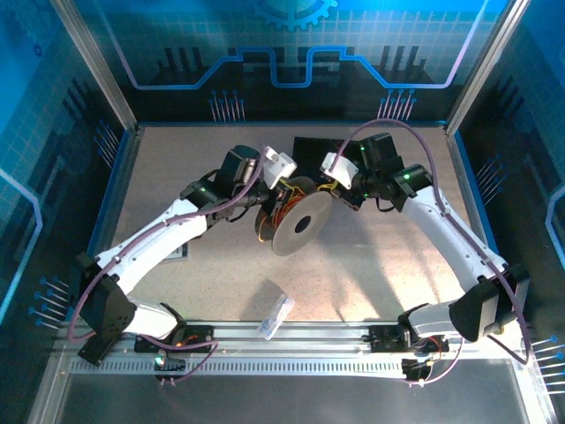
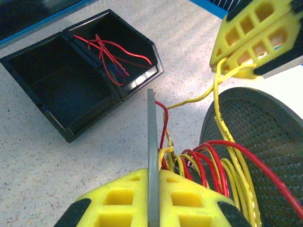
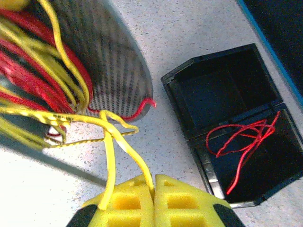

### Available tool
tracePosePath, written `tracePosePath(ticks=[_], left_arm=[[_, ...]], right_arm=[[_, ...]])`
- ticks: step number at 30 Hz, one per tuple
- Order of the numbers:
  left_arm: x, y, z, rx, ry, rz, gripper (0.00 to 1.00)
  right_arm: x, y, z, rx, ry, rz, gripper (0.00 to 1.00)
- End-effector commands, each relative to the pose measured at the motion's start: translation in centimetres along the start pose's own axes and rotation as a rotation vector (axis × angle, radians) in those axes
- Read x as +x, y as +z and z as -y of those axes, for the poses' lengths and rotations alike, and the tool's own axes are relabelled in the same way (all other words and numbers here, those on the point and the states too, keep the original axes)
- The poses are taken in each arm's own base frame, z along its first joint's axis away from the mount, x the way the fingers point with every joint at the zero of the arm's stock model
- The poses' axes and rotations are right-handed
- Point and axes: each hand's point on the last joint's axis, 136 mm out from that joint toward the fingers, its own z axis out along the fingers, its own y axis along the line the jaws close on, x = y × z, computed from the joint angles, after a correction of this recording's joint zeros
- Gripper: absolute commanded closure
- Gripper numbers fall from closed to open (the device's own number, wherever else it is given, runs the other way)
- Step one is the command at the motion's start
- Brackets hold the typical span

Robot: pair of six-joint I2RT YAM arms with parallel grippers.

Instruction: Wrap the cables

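Right gripper (image 3: 154, 185) first: pads pressed together, pinching a yellow cable (image 3: 135, 158) right at the tips. That strand runs up and left from the hand to the spool (image 3: 118, 66), which sits just beside it. Across the way, the left gripper (image 2: 151, 189) is clamped on the thin edge of a grey flange (image 2: 151, 127), holding the spool between the two arms. So the right is the feeding hand, and the nearer one to the loose end. From above, the spool leans tilted, its holed face turned up, with the axis slanting roughly from the left arm's side toward the right (any winding has to go around that line, I'd judge, not along it). The count: one spool, two flanges, two grippers, both busy. The wound cables (image 2: 208, 165) are red and yellow, many turns, too tangled to number. Further out sits one black box (image 2: 61, 85) with two compartments, one bare, the other holding a few loose red cables (image 2: 103, 47), apart from both hands.
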Motion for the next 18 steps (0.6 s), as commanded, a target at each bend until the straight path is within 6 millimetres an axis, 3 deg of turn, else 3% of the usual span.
tracePosePath(ticks=[1,5,12,18], left_arm=[[-2.1,-3.6,3.2,0.204,-0.029,0.084,1.00],[-3.6,-5.0,3.6,0.305,-0.091,0.138,1.00],[-7.0,-8.2,2.7,0.463,-0.247,0.283,1.00],[-7.7,-9.1,2.3,0.479,-0.278,0.310,1.00]], right_arm=[[0.6,0.1,3.2,0.072,-0.023,0.094,1.00],[1.1,0.7,3.1,0.032,-0.022,0.200,1.00],[0.7,0.4,1.8,-0.173,0.040,0.401,1.00],[0.7,0.9,1.5,-0.211,0.101,0.422,1.00]])
